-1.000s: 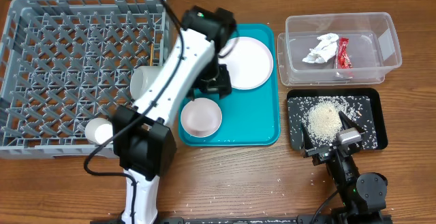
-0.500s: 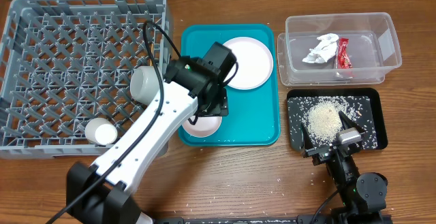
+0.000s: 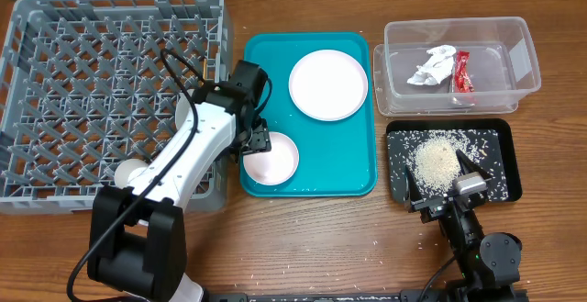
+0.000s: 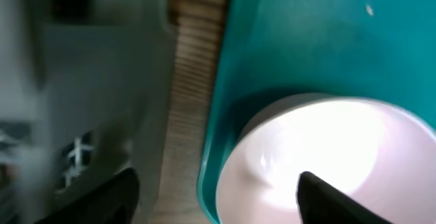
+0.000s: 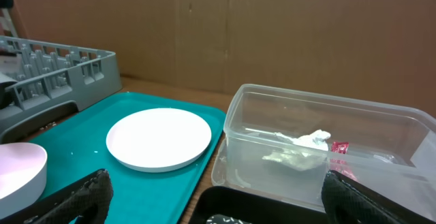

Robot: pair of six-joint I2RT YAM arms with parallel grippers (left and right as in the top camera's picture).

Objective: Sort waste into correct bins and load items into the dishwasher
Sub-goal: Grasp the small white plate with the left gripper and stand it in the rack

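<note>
Teal tray (image 3: pixel 341 172) carries pink bowl (image 3: pixel 274 160); spread left claw (image 3: pixel 258 144) straddles rim.

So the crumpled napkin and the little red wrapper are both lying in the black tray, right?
Not quite. The napkin and red wrapper both lie in the clear tub, not the black tray, which holds only the rice. The overhead view shows this plainly.

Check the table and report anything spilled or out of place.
Loose white rice grains lie scattered inside the black tray, around the main rice pile. Nothing else looks askew.
</note>
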